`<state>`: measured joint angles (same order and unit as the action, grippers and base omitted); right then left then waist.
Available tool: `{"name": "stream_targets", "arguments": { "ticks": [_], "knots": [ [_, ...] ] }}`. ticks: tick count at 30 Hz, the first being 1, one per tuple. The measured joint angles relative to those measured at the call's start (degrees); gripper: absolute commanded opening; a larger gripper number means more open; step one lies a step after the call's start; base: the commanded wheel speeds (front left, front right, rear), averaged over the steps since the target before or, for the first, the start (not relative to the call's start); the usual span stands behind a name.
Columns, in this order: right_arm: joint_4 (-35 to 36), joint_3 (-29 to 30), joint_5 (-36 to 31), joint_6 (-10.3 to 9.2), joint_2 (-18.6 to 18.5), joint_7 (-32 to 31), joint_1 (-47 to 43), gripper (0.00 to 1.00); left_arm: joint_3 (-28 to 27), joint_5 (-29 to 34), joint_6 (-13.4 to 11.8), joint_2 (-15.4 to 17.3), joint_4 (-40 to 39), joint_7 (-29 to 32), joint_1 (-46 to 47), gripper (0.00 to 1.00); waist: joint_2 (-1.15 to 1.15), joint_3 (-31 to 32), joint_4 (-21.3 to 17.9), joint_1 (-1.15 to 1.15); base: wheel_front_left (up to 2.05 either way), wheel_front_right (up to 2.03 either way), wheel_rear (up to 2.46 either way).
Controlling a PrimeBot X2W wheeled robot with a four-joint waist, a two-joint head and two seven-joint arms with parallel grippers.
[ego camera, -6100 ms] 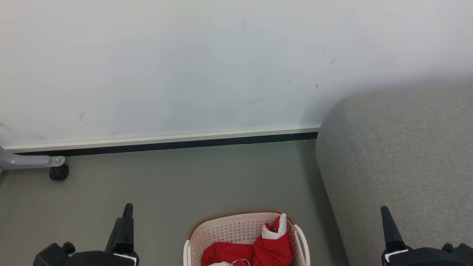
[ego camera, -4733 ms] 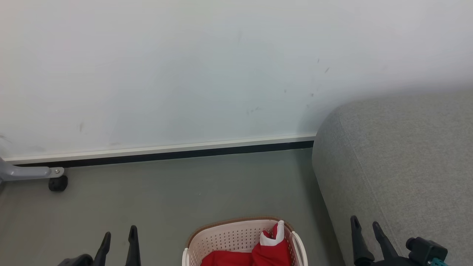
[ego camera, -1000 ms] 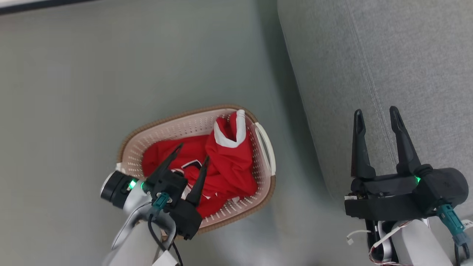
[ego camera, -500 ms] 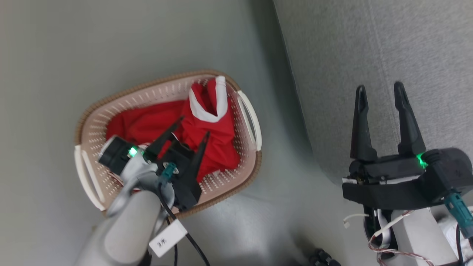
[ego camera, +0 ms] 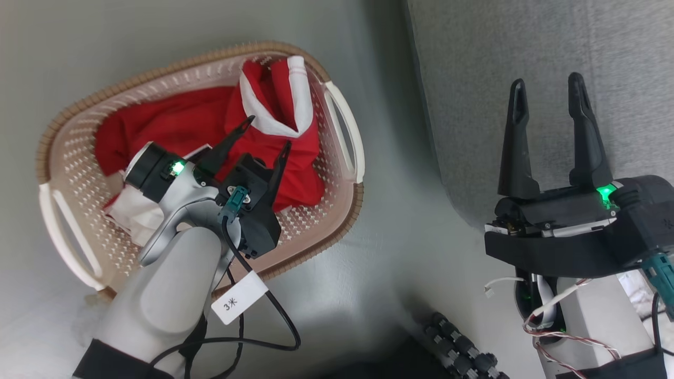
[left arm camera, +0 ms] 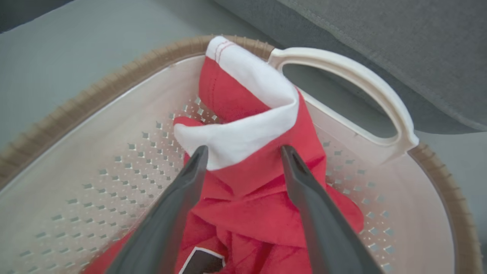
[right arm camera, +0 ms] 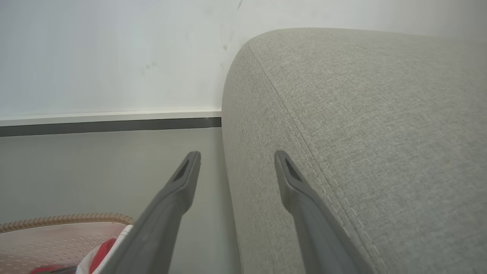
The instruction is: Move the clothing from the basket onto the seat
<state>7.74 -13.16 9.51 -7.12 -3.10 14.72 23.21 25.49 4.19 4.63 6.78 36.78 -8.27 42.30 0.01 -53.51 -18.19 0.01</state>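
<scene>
The cream basket point(ego camera: 345, 131) with a brown rim sits on the floor left of the grey seat point(ego camera: 621, 47). Red clothing point(ego camera: 174, 118) with white trim lies bunched inside it. My left gripper point(ego camera: 267, 131) is open inside the basket, its fingers straddling a raised fold of red cloth with a white cuff point(left arm camera: 243, 133), seen close in the left wrist view between the open left gripper point(left arm camera: 243, 154). My right gripper point(ego camera: 547, 87) is open and empty over the seat's front edge. In the right wrist view the right gripper point(right arm camera: 237, 154) hovers by the seat point(right arm camera: 361, 114), with the basket point(right arm camera: 57, 224) at the lower left.
Grey floor point(ego camera: 395, 252) runs between basket and seat. A white wall with a dark baseboard point(right arm camera: 106, 126) stands behind. A black ribbed part point(ego camera: 458, 347) of my base shows at the bottom. A cable with a white tag point(ego camera: 239, 297) hangs from the left arm.
The head camera has tilted further down, so basket and seat shifted up the view. My left gripper has reached deeper into the basket toward the white-cuffed fold. Both grippers stay open.
</scene>
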Motion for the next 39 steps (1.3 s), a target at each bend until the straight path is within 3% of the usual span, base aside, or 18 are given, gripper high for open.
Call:
{"name": "stream_targets", "arguments": {
  "ticks": [12,13,14,15,16,17,19,39],
  "knots": [
    [-1.4,-0.7,0.0,0.0,0.1,0.0,1.0,1.0,0.9,0.6,0.5,-0.3,3.1,-2.0,3.5,1.0,0.0,-3.9,-1.7,-0.01,0.0,0.0,0.0],
    [-1.6,-0.8,0.0,0.0,0.2,0.0,1.1,1.0,0.9,0.6,0.5,-0.3,3.3,-2.1,3.8,0.87,0.0,-4.0,-1.9,-0.01,0.0,0.0,0.0],
    [-1.7,-0.8,0.0,0.0,0.2,0.0,1.2,1.0,1.0,0.6,0.5,-0.3,3.6,-2.3,4.1,0.53,0.0,-4.1,-2.0,-0.01,0.0,0.0,0.0],
    [-1.8,-0.9,0.0,0.0,0.2,0.0,1.2,1.0,1.0,0.6,0.5,-0.4,3.8,-2.5,4.4,0.42,0.0,-4.1,-2.1,-0.01,0.0,0.0,0.0],
    [-2.1,-1.0,0.0,0.0,0.2,0.0,1.4,1.0,1.0,0.6,0.5,-0.6,3.9,-2.6,4.5,0.22,0.0,-4.2,-2.2,-0.01,0.0,0.0,0.0],
    [-2.4,-1.1,0.0,-0.01,0.2,0.0,1.5,1.0,1.0,0.6,0.5,-0.7,4.1,-3.0,4.6,0.1,0.0,-4.1,-2.2,-0.01,0.0,0.0,0.0],
    [-2.9,-1.2,0.1,-0.01,0.3,0.0,1.8,1.0,1.1,0.6,0.5,-1.0,4.7,-3.3,4.6,0.0,0.0,-3.9,-2.2,-0.01,0.0,0.0,0.0],
    [-11.3,-2.9,0.1,0.08,0.3,0.0,4.6,1.0,0.1,-3.8,0.5,-2.4,3.1,-6.0,1.6,0.0,-0.01,3.9,1.4,-0.01,0.0,0.0,0.0]
  ]
}}
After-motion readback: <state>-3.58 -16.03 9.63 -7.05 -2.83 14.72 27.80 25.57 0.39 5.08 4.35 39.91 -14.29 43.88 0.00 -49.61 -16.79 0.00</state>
